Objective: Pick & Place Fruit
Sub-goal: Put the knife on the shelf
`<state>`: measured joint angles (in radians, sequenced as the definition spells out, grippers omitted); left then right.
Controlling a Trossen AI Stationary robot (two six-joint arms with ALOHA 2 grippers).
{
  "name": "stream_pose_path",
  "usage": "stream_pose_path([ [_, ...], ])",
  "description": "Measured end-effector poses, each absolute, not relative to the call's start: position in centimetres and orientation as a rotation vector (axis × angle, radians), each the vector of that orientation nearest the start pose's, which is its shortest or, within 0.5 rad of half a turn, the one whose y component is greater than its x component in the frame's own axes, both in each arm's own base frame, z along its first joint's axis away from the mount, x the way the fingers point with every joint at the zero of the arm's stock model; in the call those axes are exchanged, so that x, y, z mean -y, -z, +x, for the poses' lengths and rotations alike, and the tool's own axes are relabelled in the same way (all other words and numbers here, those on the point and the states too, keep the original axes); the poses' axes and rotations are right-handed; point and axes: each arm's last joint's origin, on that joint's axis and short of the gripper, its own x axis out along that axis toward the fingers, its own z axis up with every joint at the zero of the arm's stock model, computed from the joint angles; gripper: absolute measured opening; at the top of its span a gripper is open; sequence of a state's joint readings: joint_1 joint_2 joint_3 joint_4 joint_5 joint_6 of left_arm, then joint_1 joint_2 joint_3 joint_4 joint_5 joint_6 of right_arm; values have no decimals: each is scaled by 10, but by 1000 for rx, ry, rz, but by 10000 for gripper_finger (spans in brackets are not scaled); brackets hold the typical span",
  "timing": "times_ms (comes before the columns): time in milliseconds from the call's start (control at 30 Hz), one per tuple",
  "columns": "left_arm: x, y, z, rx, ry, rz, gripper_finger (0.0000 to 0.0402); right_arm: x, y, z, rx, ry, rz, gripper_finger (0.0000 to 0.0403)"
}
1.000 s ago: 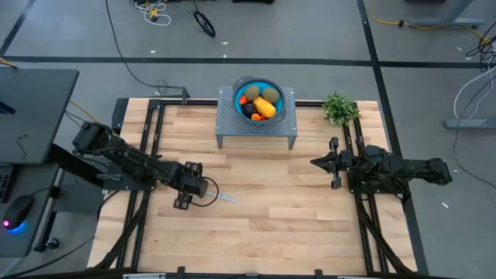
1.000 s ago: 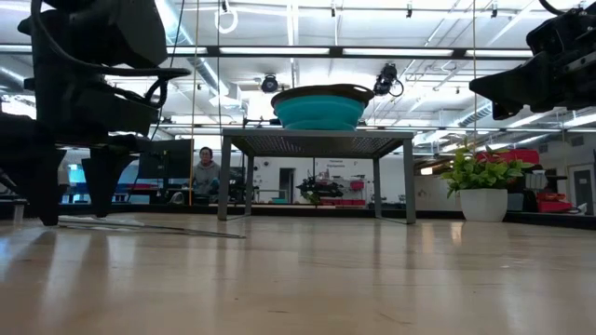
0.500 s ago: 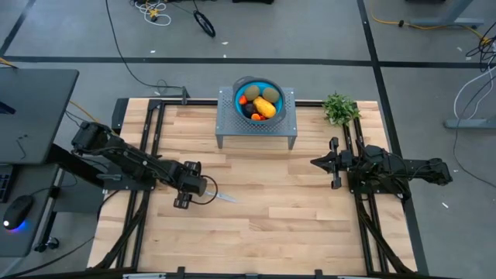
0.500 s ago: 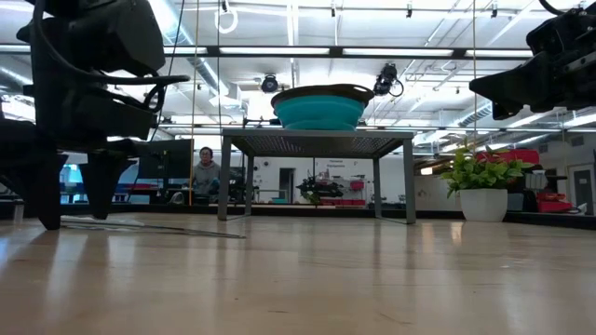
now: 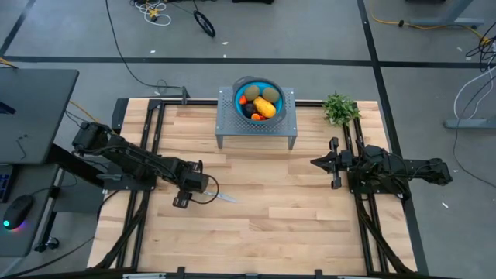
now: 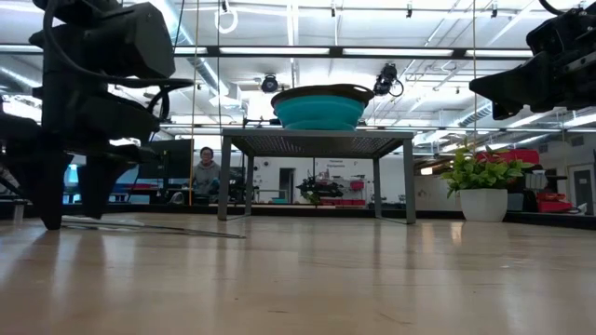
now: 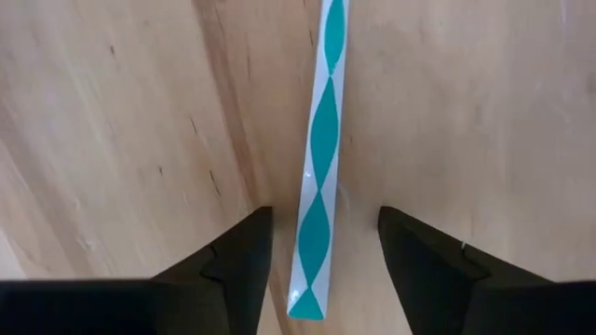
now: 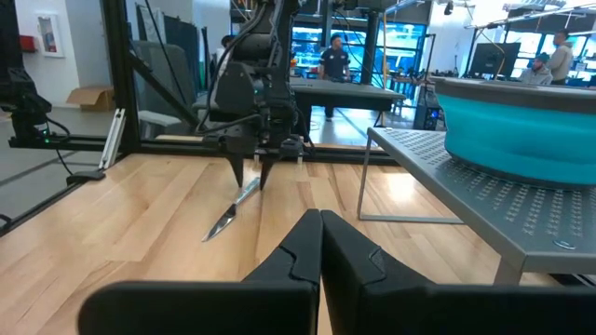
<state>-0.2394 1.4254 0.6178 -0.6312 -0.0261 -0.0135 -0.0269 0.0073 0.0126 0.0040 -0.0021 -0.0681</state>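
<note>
The left gripper (image 7: 317, 265) is down at the pale wooden tabletop (image 5: 263, 225), its 2 dark fingers (image 7: 237, 265) standing apart on either side of a knife's slim handle patterned in teal and white diamonds (image 7: 319, 163). The handle lies flat on the wood and runs straight out ahead between the fingers, with a clear gap to each; nothing is clamped. That straddle looks like the set-up for a pinch across the handle's narrow width, which is probably why the wrist sits so low and square over it.

The fruit (image 5: 262, 102), 2 brown-green ovals, 1 longer yellow-orange piece and some tiny red-orange ones, sits well away from this gripper, ahead of it and off to its right. It is heaped in a round teal bowl (image 5: 241, 84) on a grey perforated metal stand (image 5: 226, 124) at the far edge of the table, raised so the bowl clears the boards.

The right gripper (image 5: 316, 163) hangs above the table on the other side, fingers pressed together and empty, pointing toward the middle. A small green leafy plant in a white pot (image 5: 339, 108) stands just beyond it, beside the stand.
</note>
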Motion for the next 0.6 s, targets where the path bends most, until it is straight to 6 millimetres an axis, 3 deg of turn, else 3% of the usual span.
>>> stream_pose_path([
  [600,48,-133,201,-1434,159,179,103,3,-168,97,8,25,-68,7],
])
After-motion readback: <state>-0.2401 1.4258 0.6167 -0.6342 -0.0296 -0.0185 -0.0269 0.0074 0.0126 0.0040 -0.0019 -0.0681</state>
